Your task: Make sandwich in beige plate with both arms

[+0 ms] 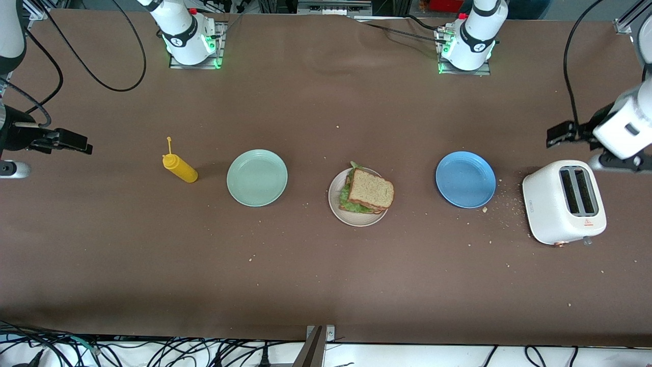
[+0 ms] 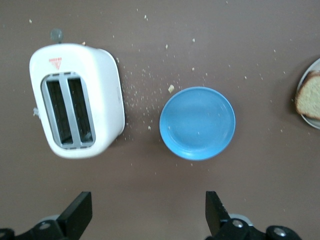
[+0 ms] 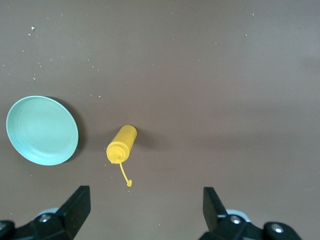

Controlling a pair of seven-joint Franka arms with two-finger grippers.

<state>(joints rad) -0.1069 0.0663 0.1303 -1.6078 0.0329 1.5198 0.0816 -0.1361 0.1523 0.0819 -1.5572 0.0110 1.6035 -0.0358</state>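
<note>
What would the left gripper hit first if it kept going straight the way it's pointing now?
Probably bare table: the open left gripper points down between the white toaster and the blue plate, though depth is unclear.

Finished sandwich (image 1: 371, 191) on beige plate (image 1: 356, 218)

Sandwich (image 1: 371, 191): on the beige plate (image 1: 340, 209) — mid-tabletop (image 1: 326, 285).
Second plate (image 1: 465, 179): beside the beige plate, toward the left arm's end.
Toaster (image 1: 564, 203): just beside that second plate, at the left arm's end.
Third plate (image 1: 256, 178): toward the right arm's end.
Squeeze bottle (image 1: 180, 168): beside the third plate — lying on its side.
</note>
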